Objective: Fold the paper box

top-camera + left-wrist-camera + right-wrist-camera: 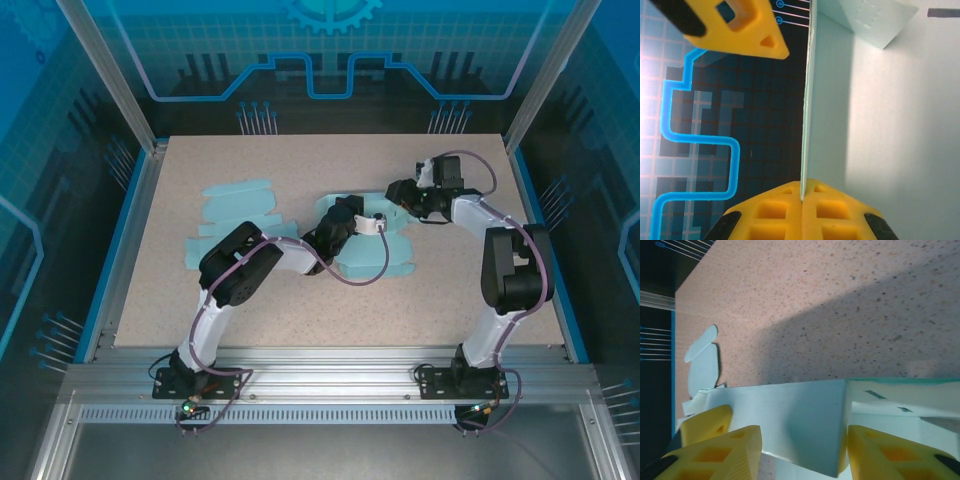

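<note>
At the left of the table, a second blank of pale teal card is seen lying flat and untouched, its near right corner partly under the left arm.

Toward the centre, the left gripper is reached across to the paper box, which lies half-formed on the table between the two arms. Its jaws are pressed together on the upper edge of an upright panel. The panel is held edge-on in the left wrist view, so that its long axis runs straight away from the jaws. On the outer side of that panel, near its far end, a yellow finger is seen; it is judged to belong to the other arm.

At the right, the right gripper is brought in from the far right side of the box. Its jaws are spread, with a raised flap standing between them; no clamping of the flap can be made out.

The coming move is judged to turn on this flap. It lies directly within the right jaws, at the end of the wall that is steadied by the left arm, so the right arm is much the nearer for tucking it.
</note>
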Controlling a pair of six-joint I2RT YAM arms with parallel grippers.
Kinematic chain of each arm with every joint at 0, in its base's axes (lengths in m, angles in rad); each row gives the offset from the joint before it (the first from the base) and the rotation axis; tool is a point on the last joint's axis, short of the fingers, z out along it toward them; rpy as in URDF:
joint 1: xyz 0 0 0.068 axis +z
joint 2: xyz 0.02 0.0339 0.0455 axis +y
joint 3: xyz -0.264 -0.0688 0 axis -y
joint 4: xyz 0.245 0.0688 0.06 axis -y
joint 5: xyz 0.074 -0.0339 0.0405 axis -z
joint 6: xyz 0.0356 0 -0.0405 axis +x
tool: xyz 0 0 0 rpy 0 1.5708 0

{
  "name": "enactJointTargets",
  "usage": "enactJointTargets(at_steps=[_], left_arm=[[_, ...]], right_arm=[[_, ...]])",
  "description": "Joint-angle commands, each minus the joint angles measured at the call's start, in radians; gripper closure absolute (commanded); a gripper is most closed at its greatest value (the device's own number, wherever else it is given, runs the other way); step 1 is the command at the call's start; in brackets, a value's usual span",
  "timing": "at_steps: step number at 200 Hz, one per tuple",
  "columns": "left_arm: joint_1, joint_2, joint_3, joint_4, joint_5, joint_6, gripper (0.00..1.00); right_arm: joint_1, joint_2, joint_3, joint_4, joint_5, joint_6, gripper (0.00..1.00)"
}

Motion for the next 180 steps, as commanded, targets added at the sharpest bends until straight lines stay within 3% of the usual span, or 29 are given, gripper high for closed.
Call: enactJointTargets(at_steps=[1, 57, 100, 138, 180], left_arm=[[-0.011, 0.032, 0.004, 0.034, -0.009, 0.010, 1.00], [-0.010, 0.038, -0.016, 0.089, -0.005, 0.046, 1.00], [-0.011, 0.066, -0.023, 0.168, 0.002, 0.109, 1.00], [-0.011, 0.087, -0.026, 0.199, 0.015, 0.139, 1.00], [-0.010, 0.094, -0.040, 0.218, 0.035, 0.163, 1.00]], right_arm=[[0.008, 0.002, -0.026, 0.065, -0.079, 0.052, 0.52], [-0.031, -0.162, -0.045, -0.094, 0.069, -0.087, 0.52], [-0.157, -0.254, -0.098, -0.131, 0.115, -0.111, 0.52], [-0.257, -0.179, -0.061, -0.140, 0.071, -0.128, 0.53], [-0.268, -0.009, 0.064, -0.172, 0.063, -0.192, 0.56]])
